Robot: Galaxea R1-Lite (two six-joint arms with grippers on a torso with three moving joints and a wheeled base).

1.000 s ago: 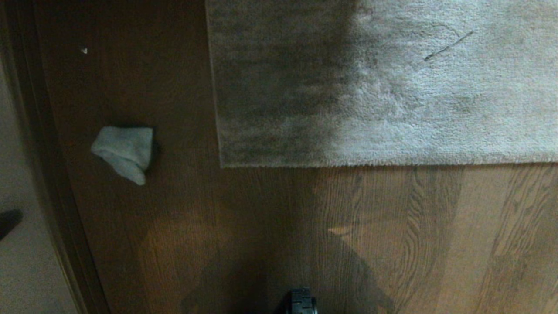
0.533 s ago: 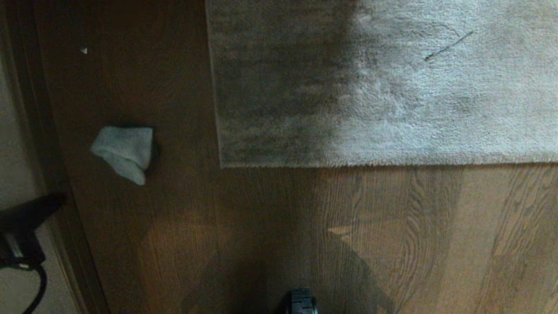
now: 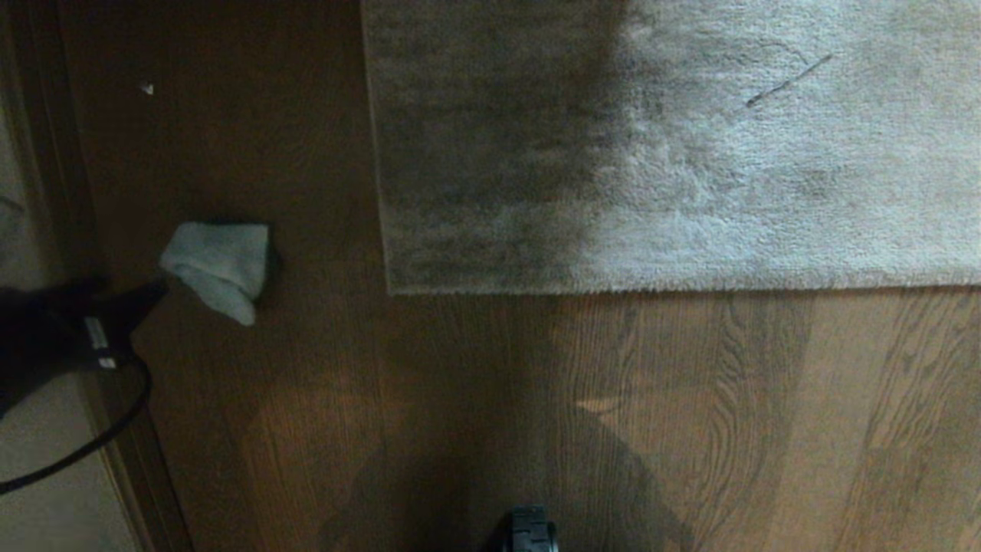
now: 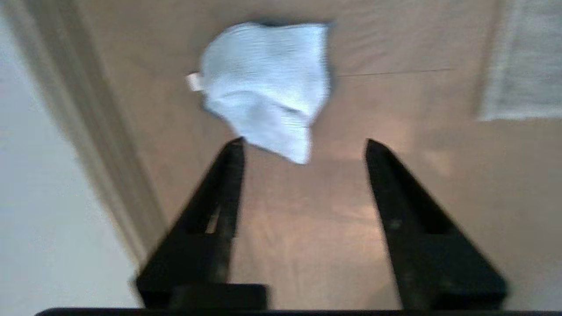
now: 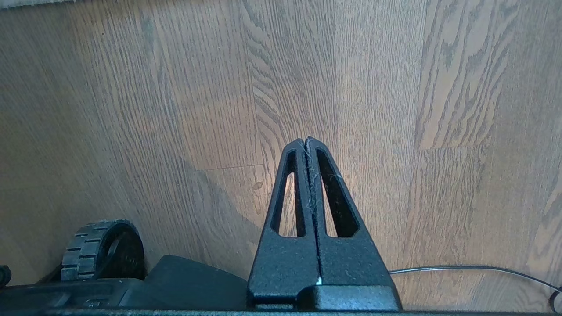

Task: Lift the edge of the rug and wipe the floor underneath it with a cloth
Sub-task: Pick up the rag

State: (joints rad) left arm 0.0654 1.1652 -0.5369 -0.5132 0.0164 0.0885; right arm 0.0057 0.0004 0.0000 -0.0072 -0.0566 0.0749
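The left claw [image 4: 303, 147], blurred and cut off at the head view's edge, gapes empty just short of the cloth [image 4: 268, 87]; the right claw [image 5: 306, 142] is pressed closed, empty, well away from the cloth.

Left wrist view. The left gripper [image 4: 303, 142] occupies the foreground, its two black tapered fingers [image 4: 221, 197] spread apart with bare floor [image 4: 303, 245] visible between them; nothing is held. The cloth [image 4: 268, 87], pale blue-white and loosely crumpled, lies on the brown wood-grain floor just beyond the fingertips, its nearest drooping corner falling between the two tips without clearly touching either. A small white tag projects from one side of the cloth. Beside the cloth and floor runs a pale wall [image 4: 39, 197] with a strip of skirting [image 4: 101, 145] along its foot. At the far side, the corner of the light rug edge [image 4: 518, 66] lies flat on the floor, well apart from the cloth.
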